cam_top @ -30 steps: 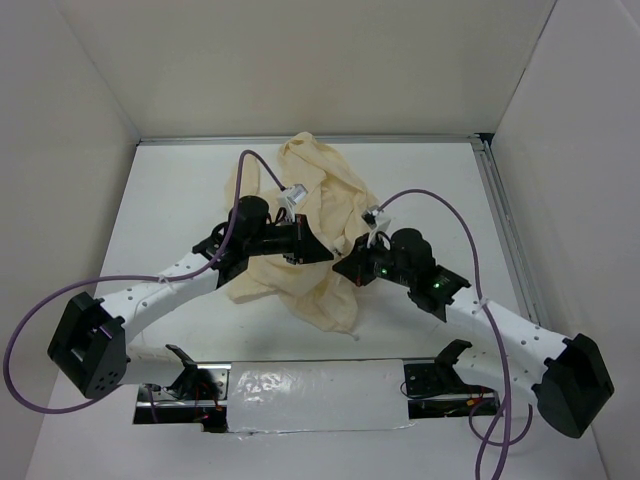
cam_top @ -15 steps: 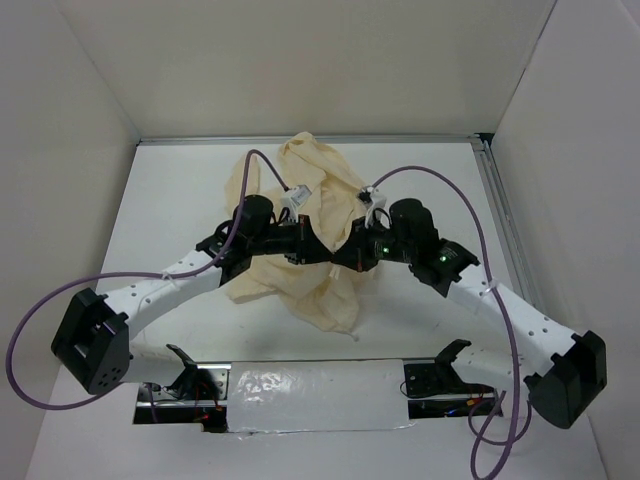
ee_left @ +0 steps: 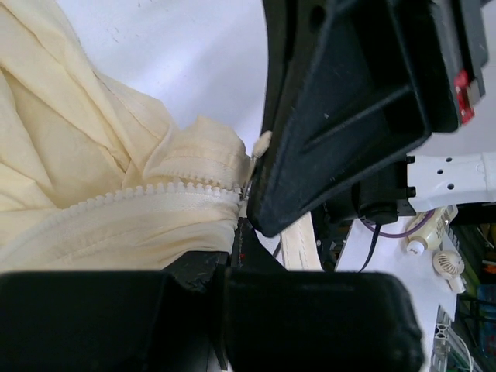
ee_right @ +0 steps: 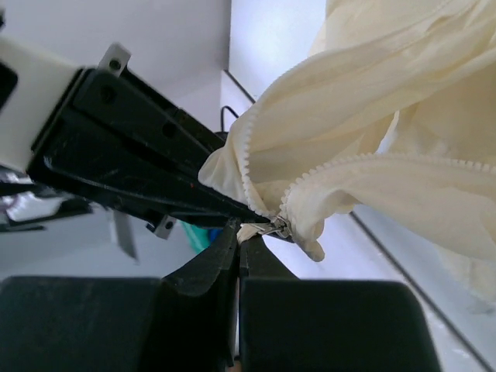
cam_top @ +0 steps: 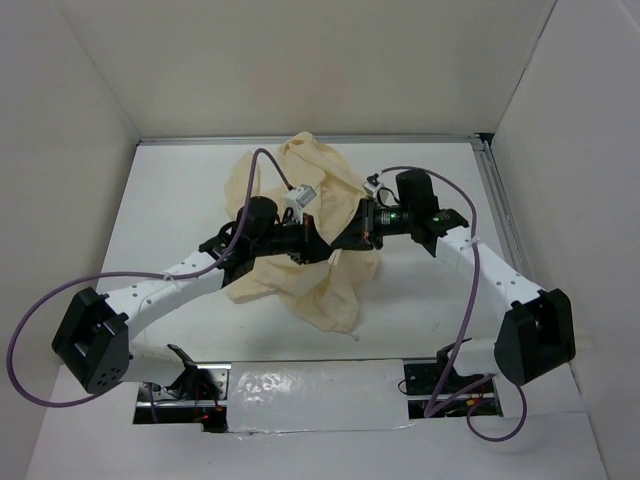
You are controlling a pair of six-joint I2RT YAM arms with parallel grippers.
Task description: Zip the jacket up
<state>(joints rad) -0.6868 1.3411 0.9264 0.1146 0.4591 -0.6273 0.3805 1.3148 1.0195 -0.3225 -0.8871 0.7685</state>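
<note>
The pale cream jacket (cam_top: 300, 190) lies crumpled mid-table, part of it lifted between the arms. Both grippers meet at its open zipper. My left gripper (cam_top: 322, 252) is shut on the jacket's hem beside the zipper teeth (ee_left: 155, 194). My right gripper (cam_top: 345, 240) is shut on the small metal zipper pull (ee_right: 273, 226), its fingertips (ee_right: 232, 240) pressed together right at the slider. In the right wrist view the two rows of teeth (ee_right: 256, 155) part in a V above the slider. The right gripper's black body (ee_left: 341, 101) fills the upper right of the left wrist view.
White walls enclose the table (cam_top: 170, 200) on three sides, with a metal rail (cam_top: 505, 230) along the right edge. Purple cables (cam_top: 440, 200) loop from both arms. A foil-covered strip (cam_top: 310, 390) lies between the arm bases.
The right arm has swung up and to the left, its wrist turning, bringing its gripper tight against the left gripper at the zipper. The left arm barely shifted.
</note>
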